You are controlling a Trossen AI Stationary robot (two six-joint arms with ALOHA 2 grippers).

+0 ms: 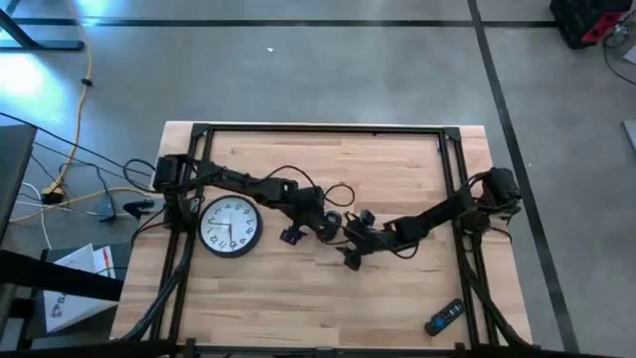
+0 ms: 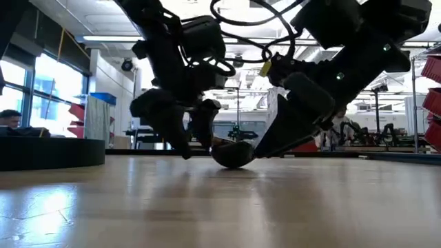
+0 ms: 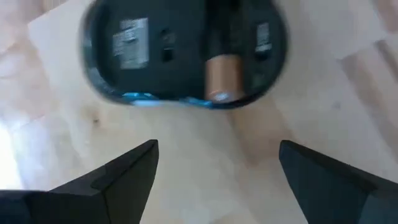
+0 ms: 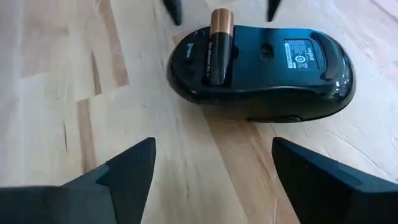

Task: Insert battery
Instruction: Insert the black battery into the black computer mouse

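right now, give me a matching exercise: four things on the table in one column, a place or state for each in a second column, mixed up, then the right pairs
Things
1. mouse
2. battery
3. wall clock
4. remote control

Places or states
A. lying face up under the left arm
B. near the table's front edge on the right arm's side
C. upside down between the two end effectors
D. resting in the open compartment, copper end sticking out

Pairs: 1-C, 2-D, 3-A, 4-B

Both the left end effector and the right end effector are open beside the mouse.
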